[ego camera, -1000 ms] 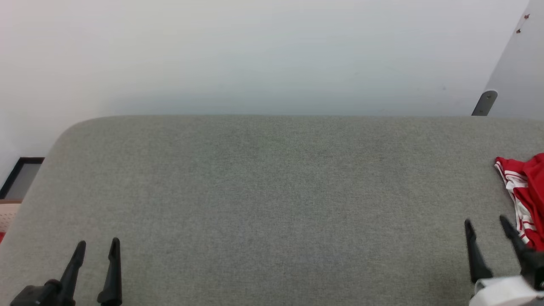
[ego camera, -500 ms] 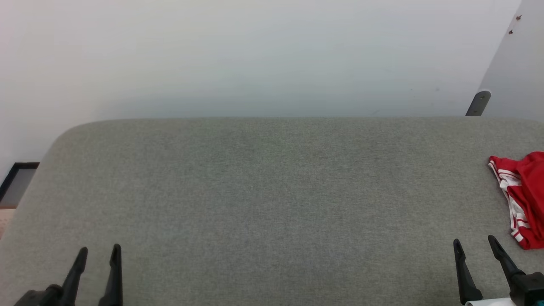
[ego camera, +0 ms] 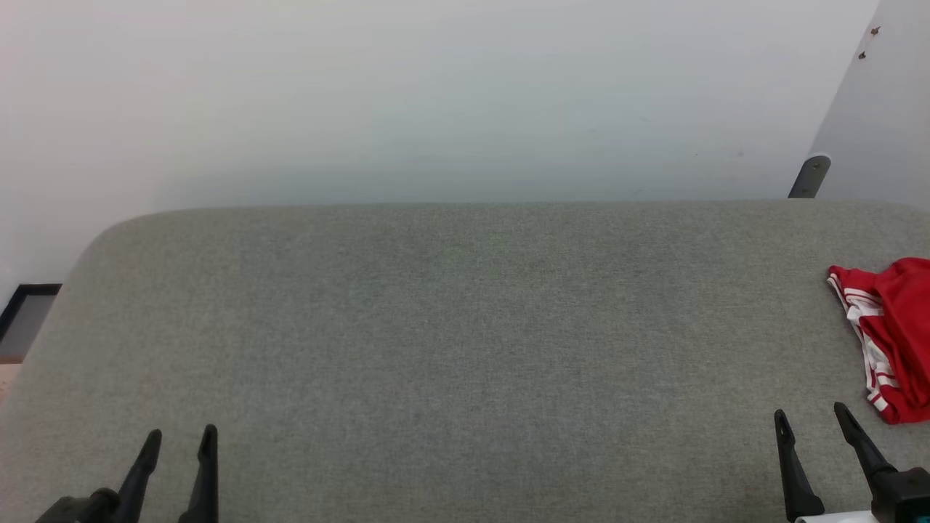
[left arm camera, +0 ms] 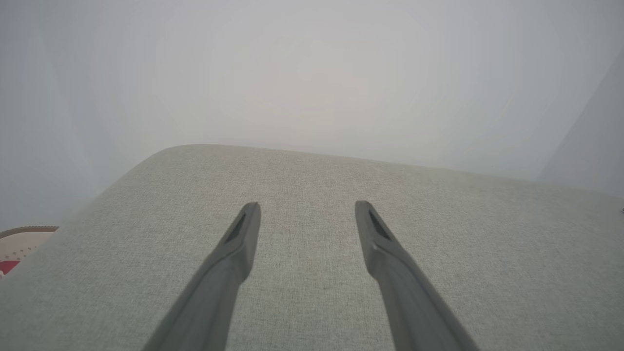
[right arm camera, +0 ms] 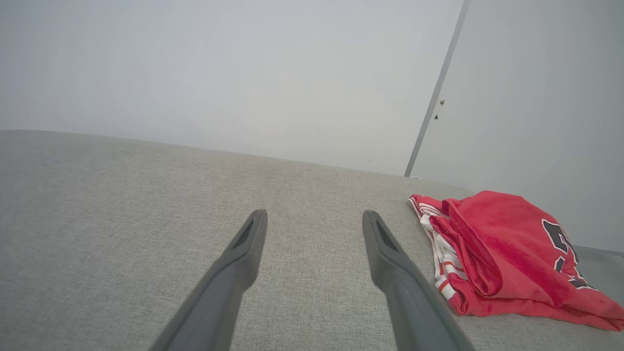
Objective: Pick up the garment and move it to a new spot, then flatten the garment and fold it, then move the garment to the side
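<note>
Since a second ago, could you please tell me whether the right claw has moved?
Yes. Judged against the red jersey shirt on the grey fabric surface, the open right claw has drawn back toward the robot, clear of it.

My head camera looks forward and down from above the near edge of the grey padded top (ego camera: 465, 327), taking in its far edge and the white wall (ego camera: 436, 94). Each wrist camera sits low and close over that top, facing the far edge. Head and right wrist views share the right end, where the garment (right arm camera: 502, 243) lies. Head and left wrist views share the far-left corner.
</note>
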